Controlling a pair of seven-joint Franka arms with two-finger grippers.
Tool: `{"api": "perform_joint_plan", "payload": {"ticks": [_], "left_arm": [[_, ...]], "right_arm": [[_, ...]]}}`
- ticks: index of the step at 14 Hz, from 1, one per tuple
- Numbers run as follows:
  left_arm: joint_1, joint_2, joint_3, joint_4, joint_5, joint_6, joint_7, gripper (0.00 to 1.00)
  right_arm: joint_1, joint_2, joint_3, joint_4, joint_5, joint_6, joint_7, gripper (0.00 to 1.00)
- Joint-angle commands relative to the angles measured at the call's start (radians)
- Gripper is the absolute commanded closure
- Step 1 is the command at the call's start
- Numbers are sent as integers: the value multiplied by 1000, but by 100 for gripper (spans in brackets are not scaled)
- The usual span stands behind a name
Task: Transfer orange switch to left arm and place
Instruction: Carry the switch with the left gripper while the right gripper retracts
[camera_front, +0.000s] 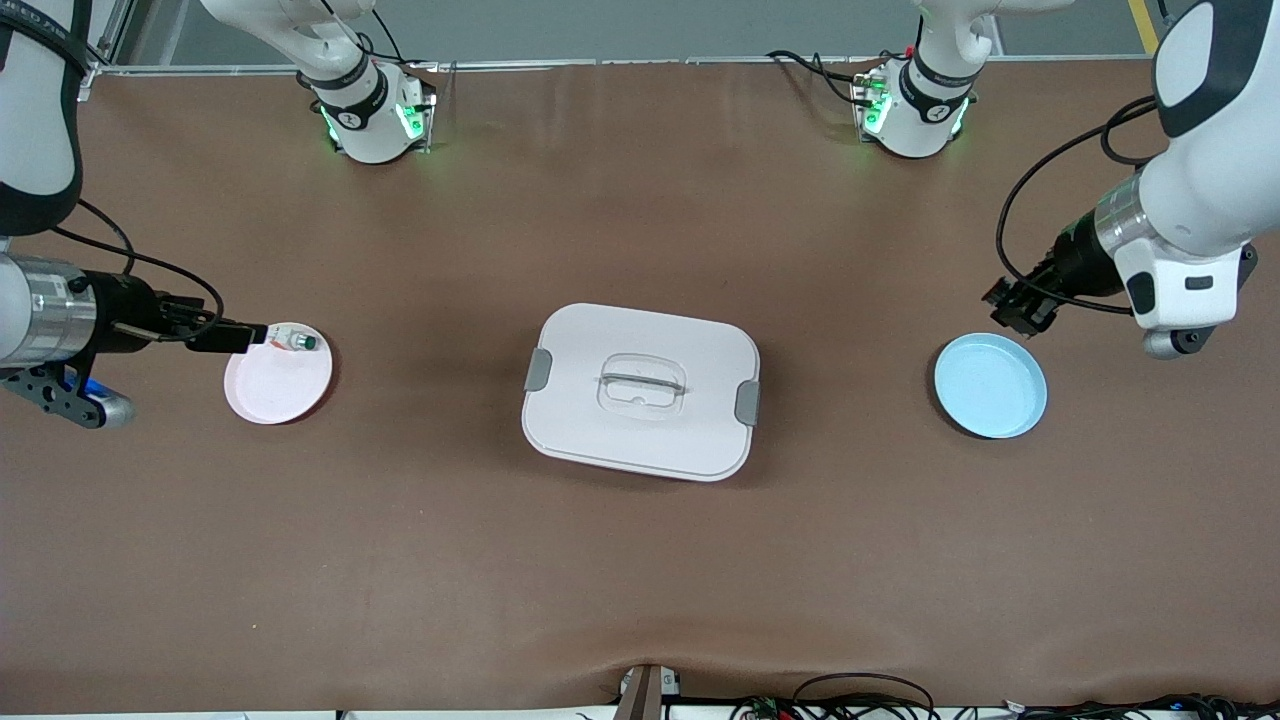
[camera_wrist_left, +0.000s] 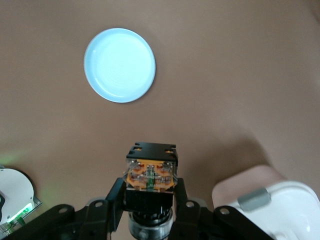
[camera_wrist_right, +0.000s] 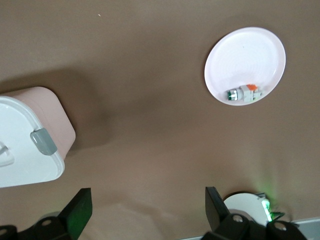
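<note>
Brown table (camera_front: 640, 560): your left gripper (camera_wrist_left: 150, 200) clamped the orange switch (camera_wrist_left: 150, 175); your right gripper (camera_wrist_right: 145, 210) gaped wide, empty.

A big brown worktop (camera_front: 640, 560) fills the room view, smooth and evenly lit. Along its top edge runs a grey floor (camera_front: 640, 25). Black cables (camera_front: 860, 695) lie tangled at the edge nearest the front camera

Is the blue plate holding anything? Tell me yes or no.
No: the left wrist view shows the blue plate bare, while the orange switch sits clamped in the left pincer.
</note>
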Motion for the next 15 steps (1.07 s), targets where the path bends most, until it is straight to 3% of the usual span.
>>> {"api": "perform_joint_plan", "payload": {"ticks": [1, 9, 11, 15], "left_arm": [[1, -14, -4, -52, 56, 42, -124, 100], [82, -112, -10, -337, 41, 273, -196, 100], [99, -120, -11, -384, 33, 324, -209, 100], [134, -129, -11, -500, 13, 467, -213, 100]], "right_arm": [[-27, -2, 19, 42, -73, -13, -104, 0], [-57, -4, 15, 48, -157, -13, -314, 0], [-57, -4, 19, 48, -205, -13, -324, 0], [-71, -4, 16, 51, -208, -42, -324, 0]]}}
